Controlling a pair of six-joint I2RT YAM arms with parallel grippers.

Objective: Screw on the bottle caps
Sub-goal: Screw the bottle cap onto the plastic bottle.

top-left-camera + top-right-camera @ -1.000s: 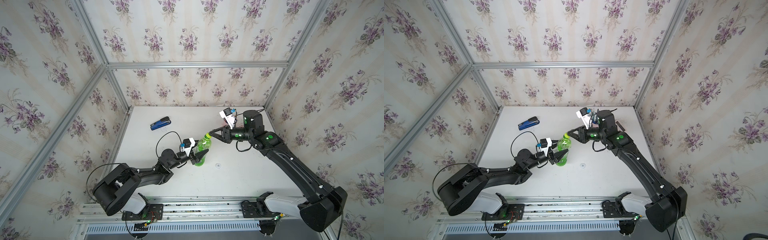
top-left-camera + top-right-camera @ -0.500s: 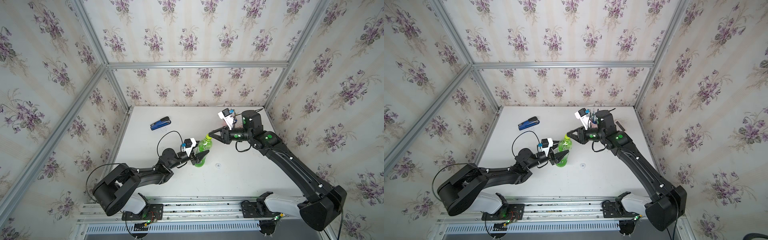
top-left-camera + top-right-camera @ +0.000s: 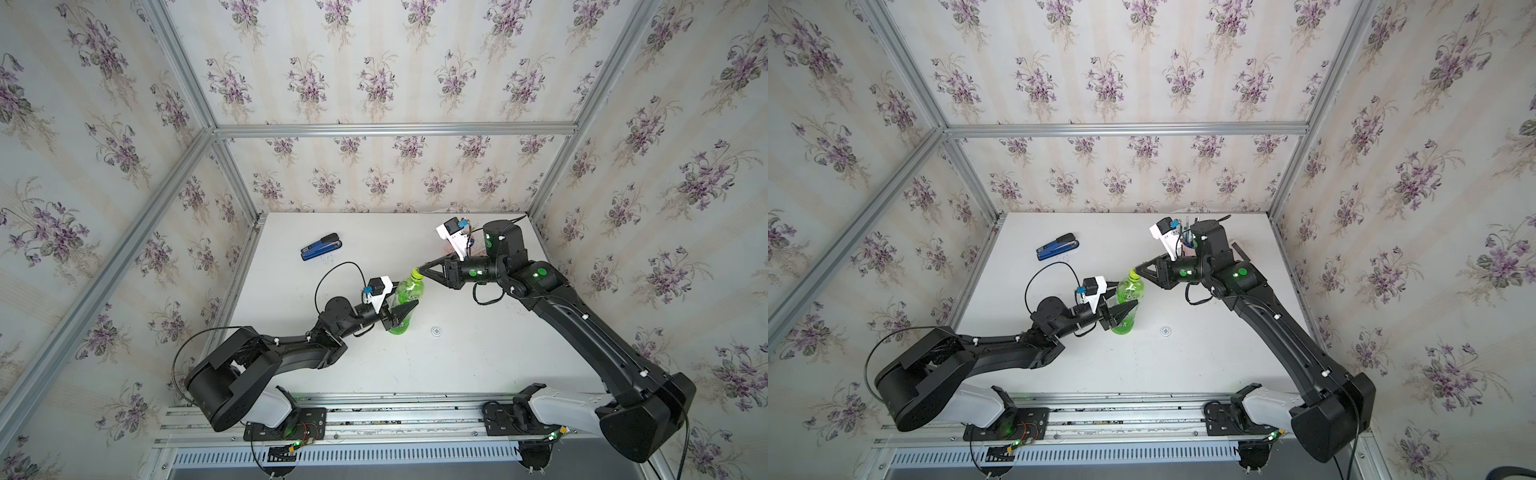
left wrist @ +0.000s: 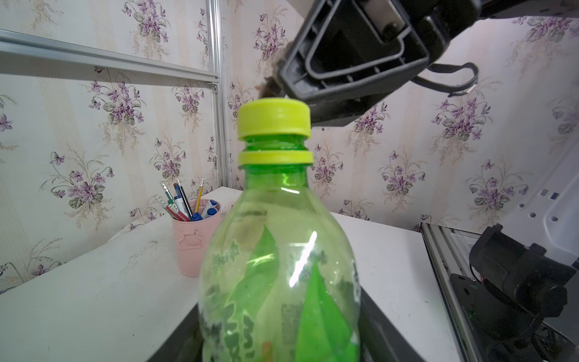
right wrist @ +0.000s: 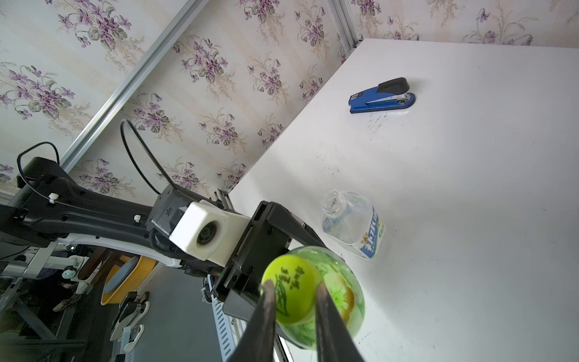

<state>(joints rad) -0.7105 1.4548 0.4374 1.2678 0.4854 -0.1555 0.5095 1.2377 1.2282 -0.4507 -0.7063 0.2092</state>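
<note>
Clamping the green bottle point(image 3: 406, 291) around its body, the left gripper point(image 3: 1124, 301) holds it upright above the table point(image 3: 457, 365). The right gripper point(image 5: 294, 286) is loosened at the yellow-green cap point(image 4: 274, 117) on its neck, and the white cap point(image 3: 436, 331) lies nearby.

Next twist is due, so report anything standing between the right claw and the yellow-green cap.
Nothing visible. The right claw is loosened at the top of the yellow-green cap, atop the green bottle; the left claw holds the bottle's body, clear of the cap.

Upright green bottle point(image 3: 405, 299), yellow-green cap point(image 4: 274, 117) atop (gap below), clear bottle point(image 5: 351, 222) uncapped, white cap point(image 3: 436, 331) loose
</note>
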